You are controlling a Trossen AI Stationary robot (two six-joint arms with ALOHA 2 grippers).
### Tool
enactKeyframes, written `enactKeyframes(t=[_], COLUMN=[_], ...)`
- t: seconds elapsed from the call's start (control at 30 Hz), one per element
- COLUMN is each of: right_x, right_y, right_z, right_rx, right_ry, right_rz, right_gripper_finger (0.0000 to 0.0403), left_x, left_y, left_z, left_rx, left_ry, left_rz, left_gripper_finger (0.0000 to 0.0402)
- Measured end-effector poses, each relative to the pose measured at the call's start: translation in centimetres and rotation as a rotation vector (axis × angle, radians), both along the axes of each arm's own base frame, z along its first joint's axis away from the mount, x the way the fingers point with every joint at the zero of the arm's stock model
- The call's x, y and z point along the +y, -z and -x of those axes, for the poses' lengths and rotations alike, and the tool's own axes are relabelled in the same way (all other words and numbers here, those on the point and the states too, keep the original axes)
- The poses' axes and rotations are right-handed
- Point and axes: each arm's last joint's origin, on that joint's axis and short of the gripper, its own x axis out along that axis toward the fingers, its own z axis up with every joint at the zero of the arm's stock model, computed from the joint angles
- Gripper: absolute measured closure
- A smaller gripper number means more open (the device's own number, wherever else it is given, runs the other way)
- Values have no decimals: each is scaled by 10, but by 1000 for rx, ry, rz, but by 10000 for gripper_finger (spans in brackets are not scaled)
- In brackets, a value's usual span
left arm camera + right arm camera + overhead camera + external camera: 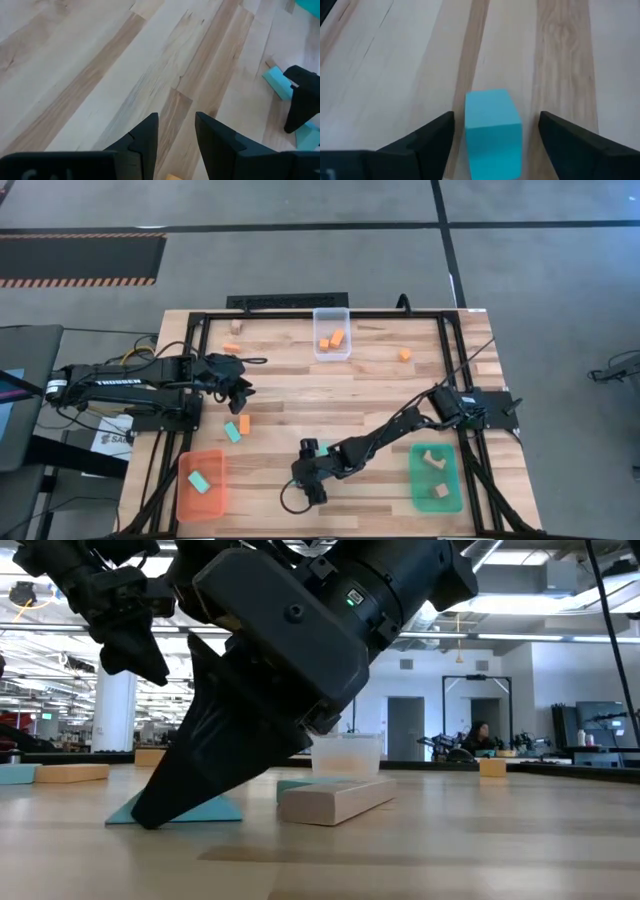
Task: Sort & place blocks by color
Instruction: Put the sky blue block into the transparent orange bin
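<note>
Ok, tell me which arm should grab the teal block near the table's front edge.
Right. The right gripper is open and already straddles the teal block, low over the table. The left gripper hovers farther back on the left, away from it.

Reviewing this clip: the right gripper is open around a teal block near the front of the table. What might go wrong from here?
1. In the right wrist view the teal block sits roughly midway between the fingers of the right gripper, but closing may still push or twist it.
2. In the low view a tan block lies close beside this gripper and may get nudged.
</note>
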Motion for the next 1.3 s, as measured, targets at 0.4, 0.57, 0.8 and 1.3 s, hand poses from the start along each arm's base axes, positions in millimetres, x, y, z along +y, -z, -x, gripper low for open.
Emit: enactKeyframes(t=[0.4, 0.57, 0.8, 1.3], right_x=[-6, -27, -67, -89], right_y=[-24, -64, -98, -137], right_z=[-10, -29, -46, -49], right_rx=[-58, -144, -133, -95], right_ry=[-34, -41, 91, 123], right_rz=[49, 111, 364, 454], right_gripper_finger=[281, 281, 281, 281], left_x=[-1, -4, -12, -12], left_y=[0, 3, 3, -37], left_z=[0, 2, 1, 22], left_rx=[1, 21, -18, -424], left_ry=[13, 2, -83, -132], left_rz=[14, 149, 646, 677], left_gripper_finger=[285, 285, 285, 178])
